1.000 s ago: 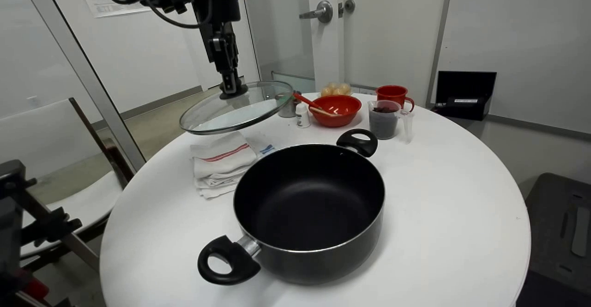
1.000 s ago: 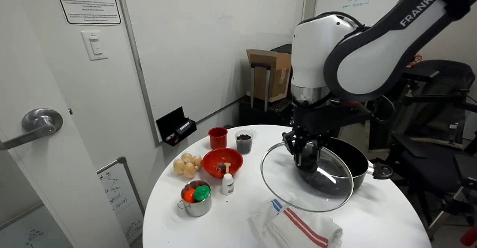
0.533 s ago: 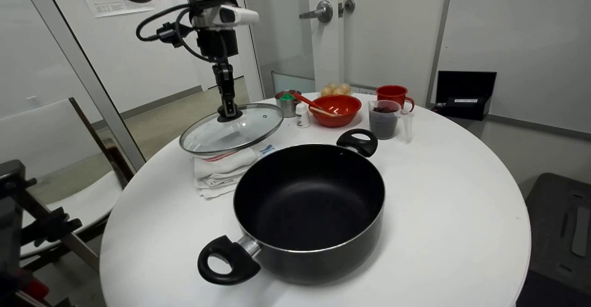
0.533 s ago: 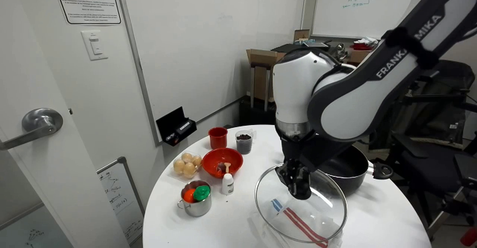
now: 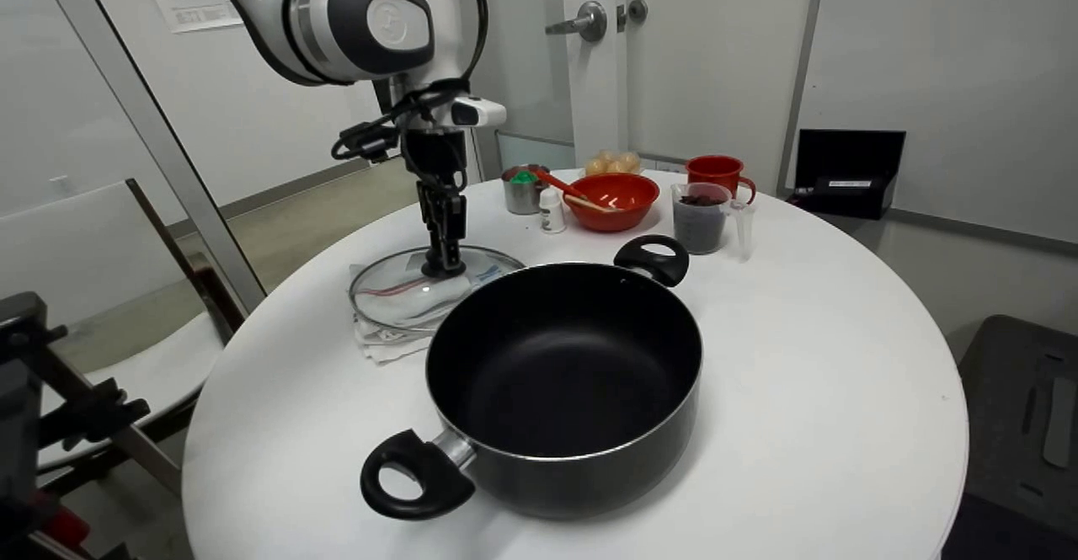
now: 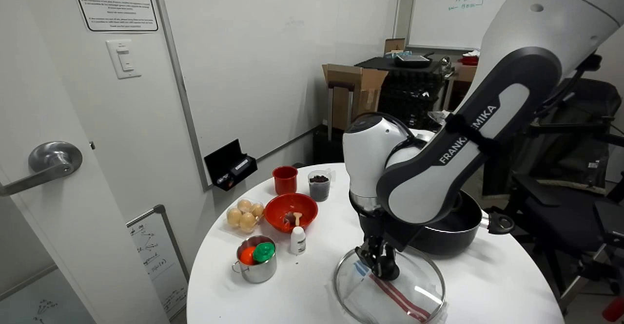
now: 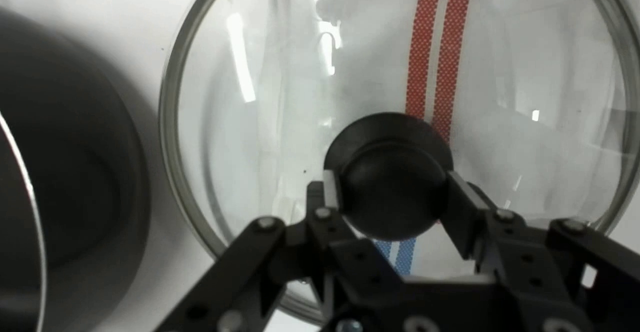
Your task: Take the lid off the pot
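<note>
From left in an exterior view, a white wall sign (image 6: pixel 115 5) headed "Mila"; on the round white tabletop (image 6: pixel 219 295), tan balls (image 6: pixel 247 220), a steel vessel (image 6: pixel 261 271), a red mug (image 6: pixel 285 182), a red bowl (image 6: pixel 287 202), a white bottle (image 6: pixel 298 242) and a clear cup (image 6: pixel 319 194). The claw (image 7: pixel 395 194) pinches the black knob (image 7: pixel 390 217) of the round clear glass lid (image 6: pixel 409 285), lower than half a second earlier, over a folded red-striped white cloth (image 5: pixel 383 351). Beside it, the wide black pot (image 6: pixel 451 241) stands uncovered. A white arm (image 6: pixel 507 97) partly reads "FRANK."
</note>
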### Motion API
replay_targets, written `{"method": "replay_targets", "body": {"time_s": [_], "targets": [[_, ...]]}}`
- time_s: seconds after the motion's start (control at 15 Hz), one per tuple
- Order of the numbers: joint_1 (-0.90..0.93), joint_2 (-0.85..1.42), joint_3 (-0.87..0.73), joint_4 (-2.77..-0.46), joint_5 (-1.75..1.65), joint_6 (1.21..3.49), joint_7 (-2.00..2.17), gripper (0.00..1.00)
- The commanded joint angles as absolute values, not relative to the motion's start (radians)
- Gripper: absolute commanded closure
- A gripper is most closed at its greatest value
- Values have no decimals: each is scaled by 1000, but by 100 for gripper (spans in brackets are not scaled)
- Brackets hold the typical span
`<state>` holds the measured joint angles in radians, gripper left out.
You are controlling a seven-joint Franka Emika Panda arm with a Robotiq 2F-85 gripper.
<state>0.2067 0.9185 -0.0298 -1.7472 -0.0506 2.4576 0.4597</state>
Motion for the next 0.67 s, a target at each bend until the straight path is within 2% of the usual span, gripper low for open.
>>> {"method": "replay_targets", "body": {"time_s": [0.0, 0.07, 0.2, 0.33, 0.6], "targets": [[197, 969, -35, -1673, -35, 2442, 388, 62], [194, 966, -34, -1674, -34, 2444, 377, 31], [193, 954, -35, -1690, -37, 2455, 360, 16], [191, 924, -36, -1730, -41, 2470, 342, 3], [189, 810, -37, -1888, -54, 2546, 293, 0]]}}
